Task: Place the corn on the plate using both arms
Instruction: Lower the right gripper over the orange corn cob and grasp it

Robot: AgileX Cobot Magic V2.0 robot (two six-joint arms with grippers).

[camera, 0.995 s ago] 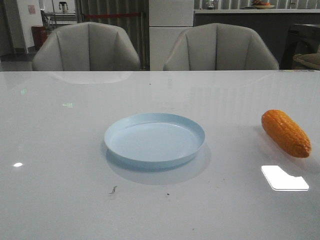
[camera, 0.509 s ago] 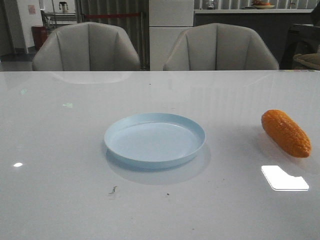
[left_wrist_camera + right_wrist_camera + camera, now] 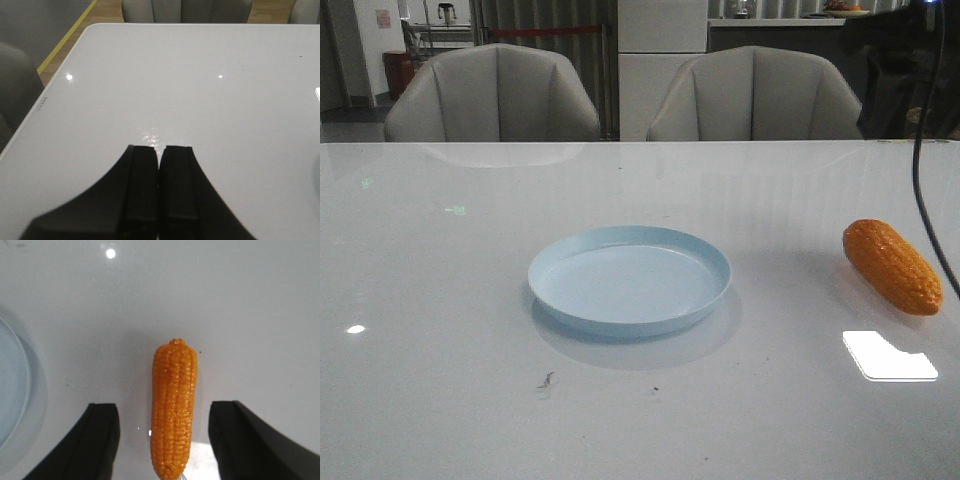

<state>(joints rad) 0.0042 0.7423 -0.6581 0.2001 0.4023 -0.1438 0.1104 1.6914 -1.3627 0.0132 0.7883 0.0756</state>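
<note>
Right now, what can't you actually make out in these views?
- Right pincer: right wrist view cuts its fingers off at the bottom edge; height above the corn unreadable.
- Plate: mostly outside that view, only a rim arc shows.
- Left pincer: shut, but its place relative to plate and corn is unknown; only a sliver of the plate appears there.
- Front view: left pincer out of frame, right one only dim at the top right, its cable hanging in.

corn [image 3: 173, 407] lies between wide-apart fingers [image 3: 100, 437], untouched | gripper [image 3: 167, 440] above corn | plate [image 3: 12, 385] rim beside corn, apart
</note>
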